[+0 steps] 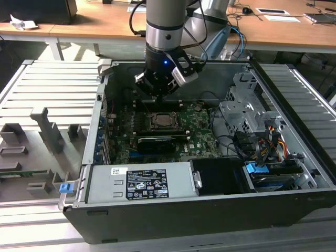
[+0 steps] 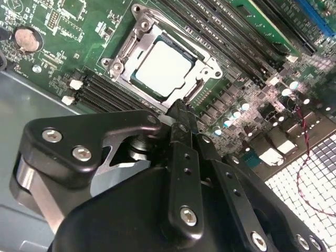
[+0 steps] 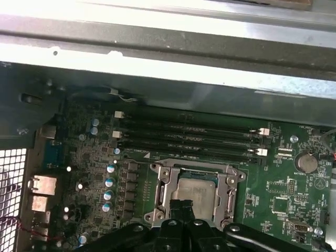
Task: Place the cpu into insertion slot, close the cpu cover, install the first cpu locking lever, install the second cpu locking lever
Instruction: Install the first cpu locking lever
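Open computer case (image 1: pixel 210 220) on a slatted metal bench, with a green circuit board (image 1: pixel 203 138) lying flat on its floor. Over the middle of that board, the arm's gripper (image 1: pixel 157 86), pointed down and hanging above the far edge of the insertion slot (image 1: pixel 160 122), closer to the case's far wall than to its near one. Jaws pressed together in both wrist views (image 2: pixel 178 107) (image 3: pixel 184 206), pinching nothing, the tips poised just beside the slot's rim; no telling from these views whether touching it or slightly clear. Insertion slot (image 2: pixel 137 23) about midway between the exterior view's left and right, with rows of long black memory sockets (image 3: pixel 189 139) just on its far side. Down flat over the slot, the cpu cover (image 2: pixel 207 65), its silver frame lying level around the window. Inside that window, the cpu (image 2: pixel 163 68) (image 3: pixel 195 189), seated square in the slot with its pale metal top showing. Judged so far: placement of the cpu done, closing of the cover done. Along the cover's sides, the locking levers (image 2: pixel 125 50), one still up and leaning outward, the other low against the frame; hard to say whether latched or merely lying there. By the gripper's station at the slot's edge, probably at the lever stage.
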Robot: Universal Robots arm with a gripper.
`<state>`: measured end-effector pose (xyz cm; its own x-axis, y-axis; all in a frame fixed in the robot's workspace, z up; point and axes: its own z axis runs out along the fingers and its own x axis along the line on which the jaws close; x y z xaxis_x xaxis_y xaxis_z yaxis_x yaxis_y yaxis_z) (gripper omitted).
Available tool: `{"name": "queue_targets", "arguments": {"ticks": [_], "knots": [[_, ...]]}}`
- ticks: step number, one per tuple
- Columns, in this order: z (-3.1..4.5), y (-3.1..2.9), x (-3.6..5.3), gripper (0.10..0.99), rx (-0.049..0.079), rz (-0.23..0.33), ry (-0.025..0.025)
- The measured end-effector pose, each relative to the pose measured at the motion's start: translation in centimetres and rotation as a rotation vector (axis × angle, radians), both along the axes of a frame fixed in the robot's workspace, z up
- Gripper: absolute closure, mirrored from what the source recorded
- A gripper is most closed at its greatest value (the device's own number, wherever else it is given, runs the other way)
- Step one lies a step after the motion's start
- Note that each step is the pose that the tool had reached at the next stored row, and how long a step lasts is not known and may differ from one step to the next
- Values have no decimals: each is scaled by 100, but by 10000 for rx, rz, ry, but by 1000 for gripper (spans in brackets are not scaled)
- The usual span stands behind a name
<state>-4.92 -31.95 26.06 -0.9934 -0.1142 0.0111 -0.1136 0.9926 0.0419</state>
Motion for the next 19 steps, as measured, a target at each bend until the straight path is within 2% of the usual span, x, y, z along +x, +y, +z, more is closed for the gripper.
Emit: {"name": "queue_targets", "arguments": {"ticks": [1, 6, 12, 17, 19], "knots": [[-13, 1, -11, 980, 0, -31, -29], [-33, 9, -32, 980, -2, -375, -39], [-39, 24, -223, 980, 9, -407, -45], [-39, 24, -340, 980, 31, -407, -67], [-40, 24, -426, 980, 44, -406, -73]]}}
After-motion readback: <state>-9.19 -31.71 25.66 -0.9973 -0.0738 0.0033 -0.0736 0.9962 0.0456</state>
